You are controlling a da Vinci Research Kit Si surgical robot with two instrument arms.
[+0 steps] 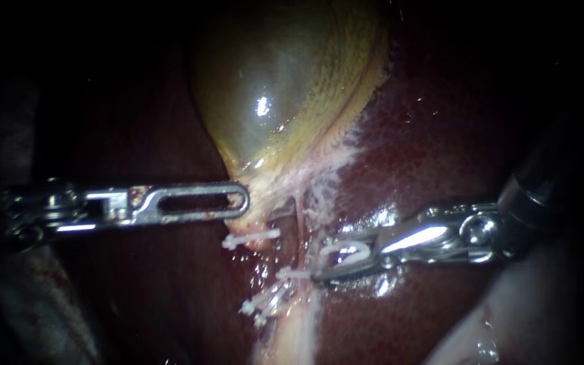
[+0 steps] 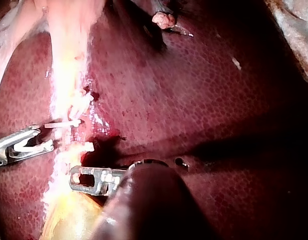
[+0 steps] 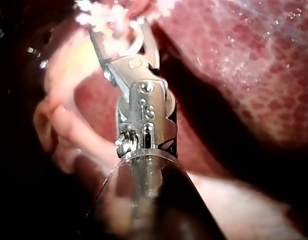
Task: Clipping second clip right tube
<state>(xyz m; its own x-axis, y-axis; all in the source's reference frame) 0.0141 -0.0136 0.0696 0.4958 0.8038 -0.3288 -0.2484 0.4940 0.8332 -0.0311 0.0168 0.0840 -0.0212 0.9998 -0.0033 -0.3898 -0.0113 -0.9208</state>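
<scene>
The yellow-green gallbladder lies on the dark red liver. My left instrument comes in level from the left, and its slotted jaws are shut on the gallbladder's pale neck. A thin reddish tube runs down from the neck. My right instrument reaches in from the right, its jaws holding a white clip whose tip lies at that tube. In the right wrist view its jaws hold the whitish clip.
One white clip sits across the pale tissue below the left jaws, and more white clips lie lower on the stalk. Wet liver surrounds the site. A pale fold of tissue lies beside the right shaft.
</scene>
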